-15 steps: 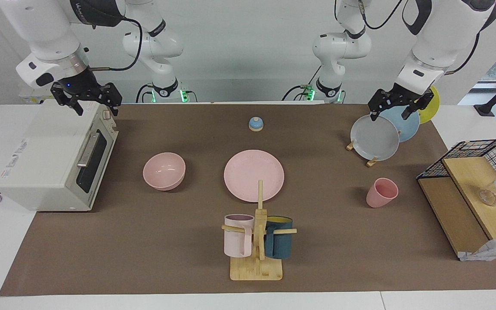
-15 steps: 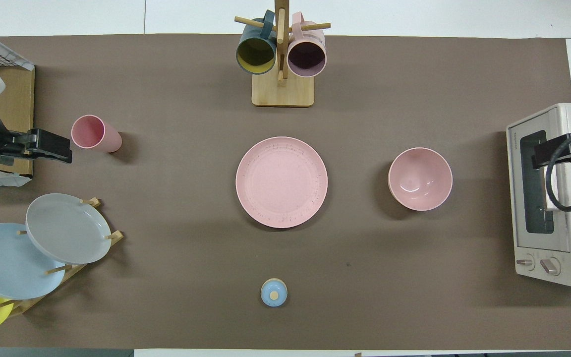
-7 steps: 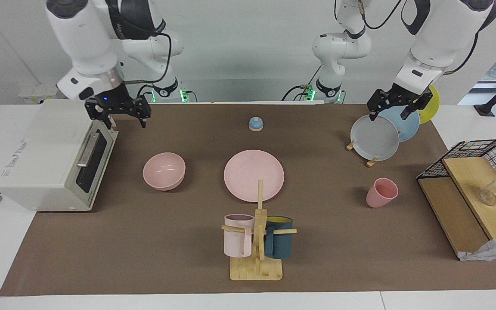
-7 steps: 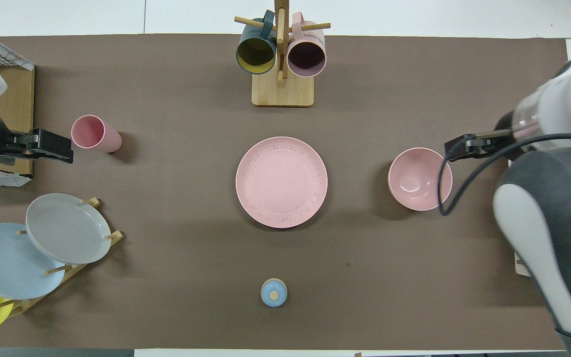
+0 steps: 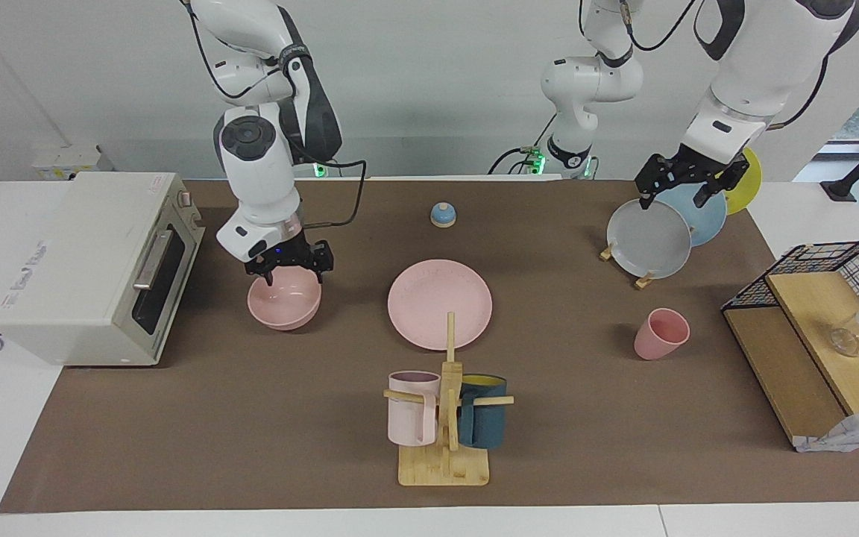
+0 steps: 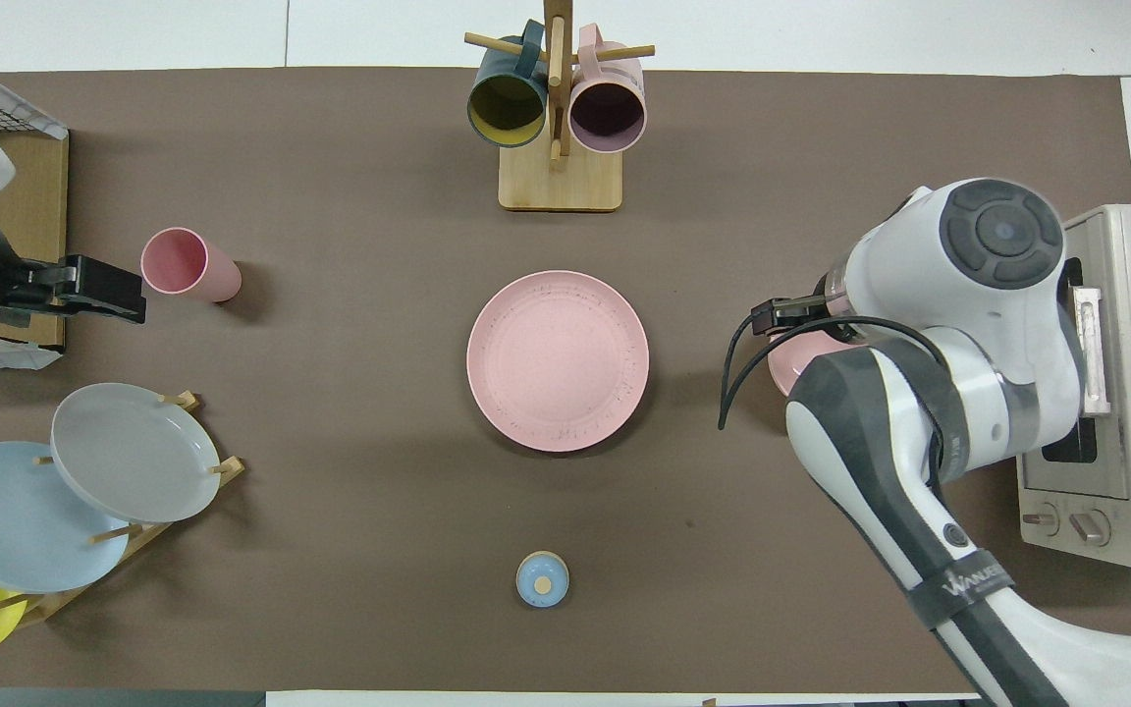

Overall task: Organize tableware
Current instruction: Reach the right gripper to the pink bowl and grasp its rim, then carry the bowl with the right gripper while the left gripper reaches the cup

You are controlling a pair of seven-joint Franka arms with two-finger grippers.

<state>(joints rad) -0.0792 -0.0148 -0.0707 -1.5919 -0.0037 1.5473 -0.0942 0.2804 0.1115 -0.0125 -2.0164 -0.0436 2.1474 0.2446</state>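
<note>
Pink bowl [image 5: 284,300] sits beside the toaster oven [image 5: 94,265], the right gripper [image 5: 289,262] spread apart, touching unclear. Pink plate [image 5: 440,303] lies mid-table; pink cup [image 5: 661,334] stands empty. The left gripper [image 5: 685,183] hangs parted high above the table.

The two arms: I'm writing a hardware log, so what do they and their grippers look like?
Both arms have glossy white rounded shells with dark grey joint sections. The right arm shows a round grey cap, a grey band with white lettering and a loose black cable. The right gripper and left gripper are black, angular, two-fingered.
</note>
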